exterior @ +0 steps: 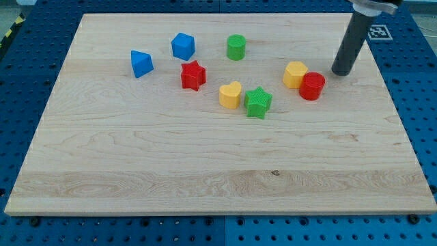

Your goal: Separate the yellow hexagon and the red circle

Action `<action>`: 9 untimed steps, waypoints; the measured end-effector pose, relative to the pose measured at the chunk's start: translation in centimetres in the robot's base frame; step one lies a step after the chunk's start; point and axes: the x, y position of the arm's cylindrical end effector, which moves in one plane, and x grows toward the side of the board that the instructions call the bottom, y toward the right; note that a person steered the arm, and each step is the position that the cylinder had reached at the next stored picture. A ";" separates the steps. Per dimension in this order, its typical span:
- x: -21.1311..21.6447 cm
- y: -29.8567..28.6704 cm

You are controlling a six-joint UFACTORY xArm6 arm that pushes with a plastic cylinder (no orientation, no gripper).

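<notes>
The yellow hexagon and the red circle sit touching each other at the view's right of the wooden board; the red circle is just to the lower right of the hexagon. My tip rests on the board to the upper right of the red circle, a short gap away from it and touching no block.
A yellow heart and a green star lie side by side near the middle. A red star, a blue triangle-like block, a blue block and a green cylinder lie toward the upper left and top.
</notes>
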 end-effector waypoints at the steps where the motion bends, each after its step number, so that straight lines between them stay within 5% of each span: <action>1: 2.4 -0.1; 9: 1.0 -14.6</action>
